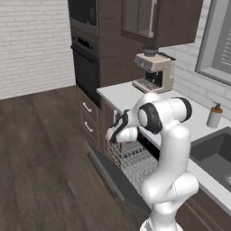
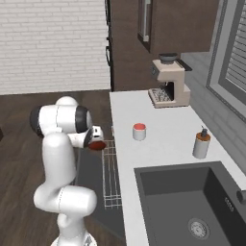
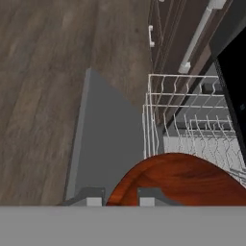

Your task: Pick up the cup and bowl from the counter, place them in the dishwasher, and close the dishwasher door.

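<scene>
Right base view: cup (image 2: 139, 131) upright on pale counter (image 2: 163, 139).

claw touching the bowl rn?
Touching. The hand view shows the claw with its dark finger tips straddling the rim of the reddish-brown bowl, held above the open dishwasher door beside the wire rack.

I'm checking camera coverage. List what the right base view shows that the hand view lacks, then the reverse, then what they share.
Right base view alone: the cup on the counter, the sink, the soap bottle and the coffee machine.
Hand view alone: the cabinet handles past the rack.
Both: the bowl at the gripper, the wire rack and the open dishwasher door.
</scene>
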